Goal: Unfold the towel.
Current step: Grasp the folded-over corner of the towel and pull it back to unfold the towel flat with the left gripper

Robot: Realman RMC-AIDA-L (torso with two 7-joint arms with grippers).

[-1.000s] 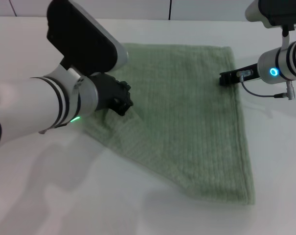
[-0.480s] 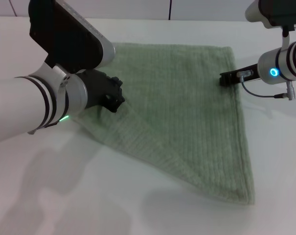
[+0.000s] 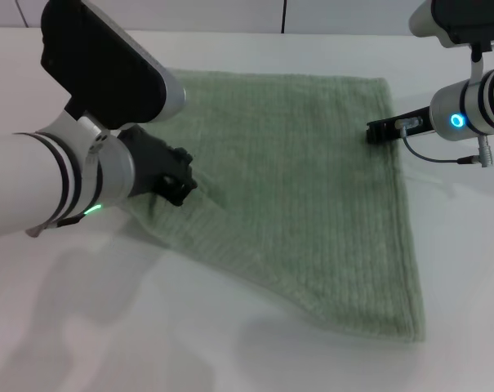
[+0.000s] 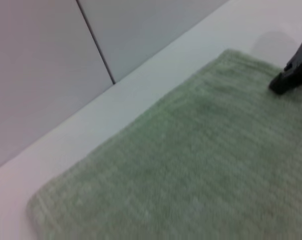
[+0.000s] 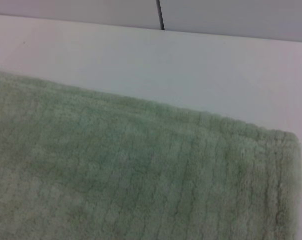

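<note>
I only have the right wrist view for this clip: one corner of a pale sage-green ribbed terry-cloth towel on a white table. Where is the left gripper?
Observer: In the head view, the left gripper is low on the left side of the pale sage-green ribbed terry-cloth towel, where the cloth puckers.
Operator: And the right one?
Observer: The right gripper is at the towel's right edge, near its far right corner.
Operator: Does the towel lie as a full square?
Observer: No. Its outline is four-sided, with a slanted edge running from the left gripper to the near right corner on the white table.
</note>
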